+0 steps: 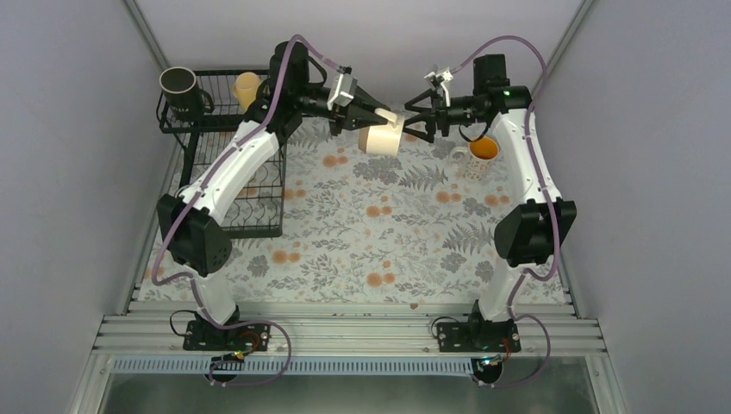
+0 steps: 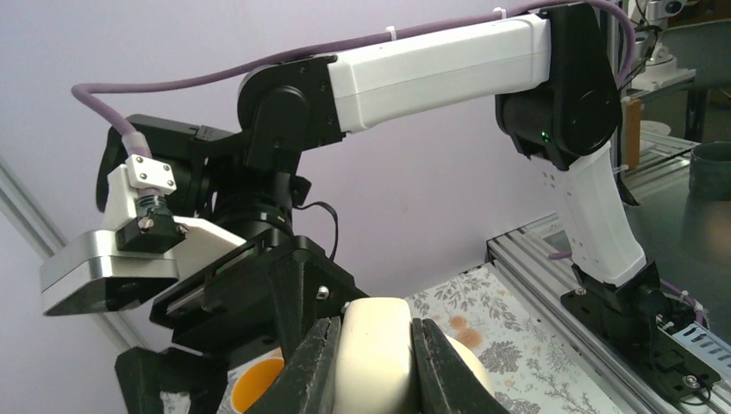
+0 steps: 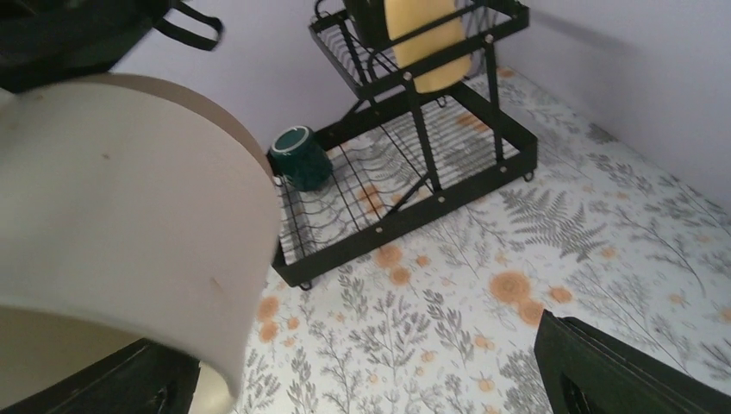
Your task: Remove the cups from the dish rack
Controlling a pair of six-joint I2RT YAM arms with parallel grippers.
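Cream mug (image 1: pixel 380 140) is pinched tight in the left gripper (image 1: pixel 383 114), held out, I think, for the right gripper (image 1: pixel 411 121), its fingers spread wide.

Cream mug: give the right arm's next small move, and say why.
Probably ease the right gripper slightly forward and shut it on the wall of the cream mug. The left gripper holds the mug in the air above the table, and the right gripper faces it open, with the mug close in front of it.
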